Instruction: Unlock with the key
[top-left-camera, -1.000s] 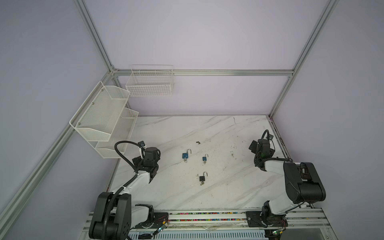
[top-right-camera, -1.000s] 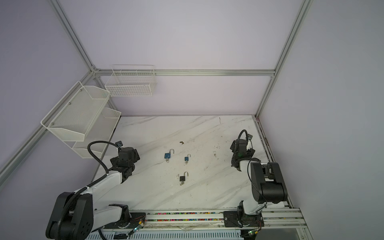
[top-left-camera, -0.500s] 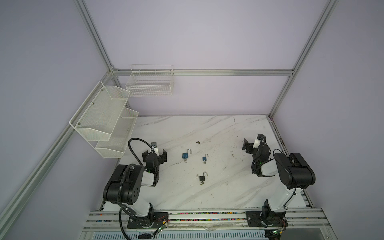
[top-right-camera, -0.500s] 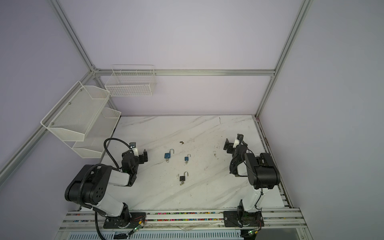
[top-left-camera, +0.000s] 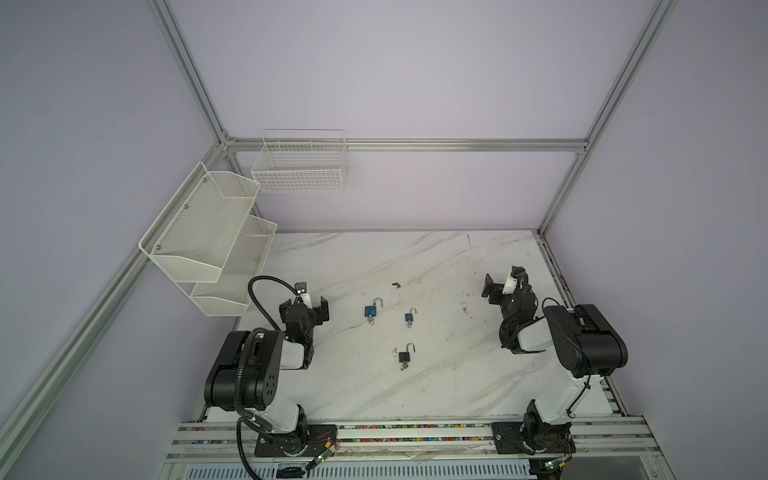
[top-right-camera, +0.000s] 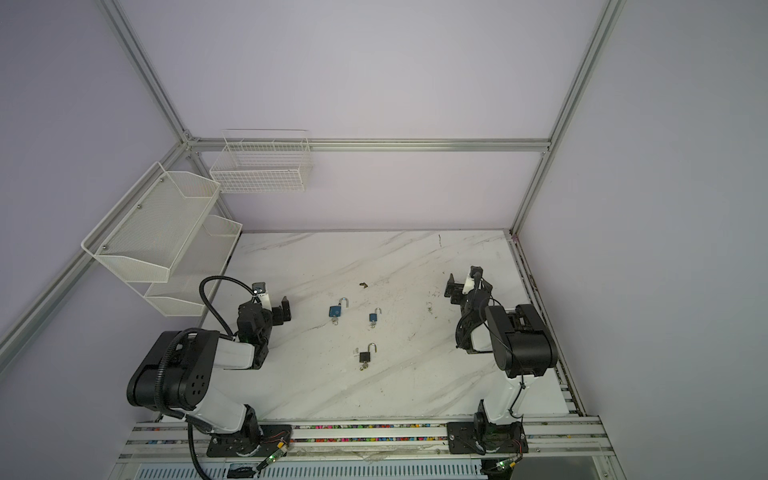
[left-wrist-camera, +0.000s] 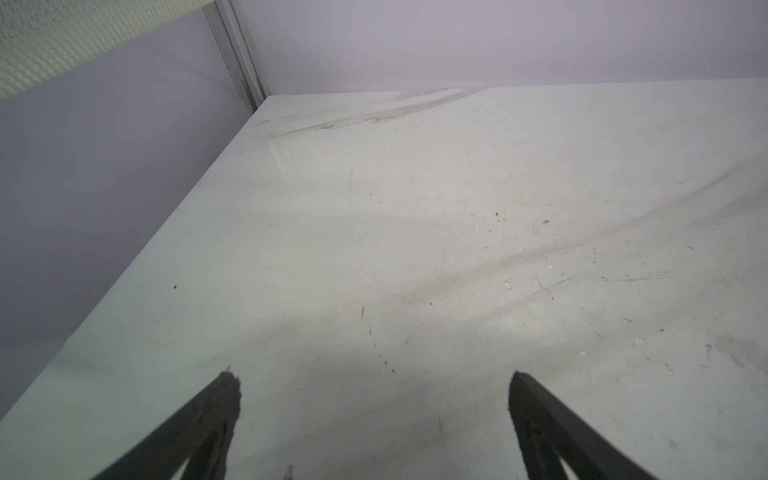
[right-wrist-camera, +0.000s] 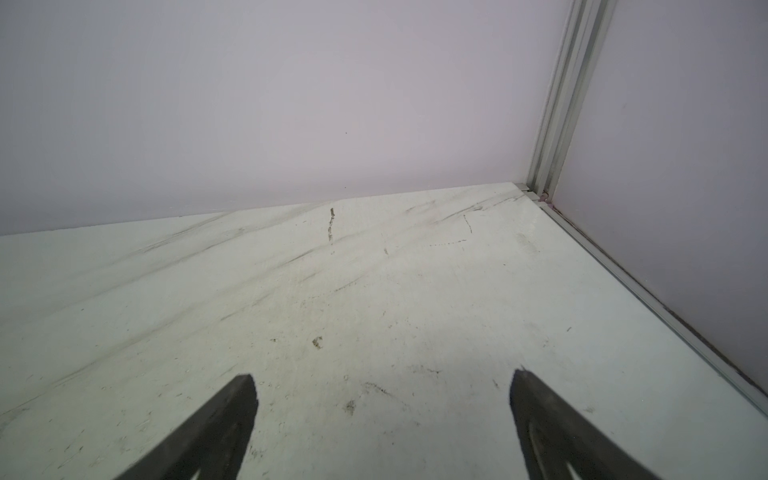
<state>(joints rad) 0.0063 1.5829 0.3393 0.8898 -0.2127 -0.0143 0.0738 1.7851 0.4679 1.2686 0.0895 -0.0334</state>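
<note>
Three padlocks with silver shackles lie mid-table in both top views: a larger blue padlock (top-left-camera: 371, 311) (top-right-camera: 335, 310), a smaller blue padlock (top-left-camera: 409, 318) (top-right-camera: 373, 318) and a black padlock (top-left-camera: 404, 356) (top-right-camera: 365, 356). What looks like a key (top-left-camera: 403, 366) sticks out of the black padlock's bottom end. A small dark loose piece (top-left-camera: 396, 285) lies farther back. My left gripper (top-left-camera: 304, 308) (left-wrist-camera: 374, 395) hovers open to the left of the padlocks, over bare table. My right gripper (top-left-camera: 503, 282) (right-wrist-camera: 384, 395) stands open at the right, nothing between its fingers.
White mesh shelves (top-left-camera: 208, 232) hang on the left wall and a wire basket (top-left-camera: 301, 166) on the back wall. Aluminium frame posts stand at the table's back corners. The marble table (top-left-camera: 436, 395) ends at a rail along the front.
Both arms have moved, elbows swinging forward and wrists tipping forward over the table. Both grippers stay open. The padlocks have not moved.
</note>
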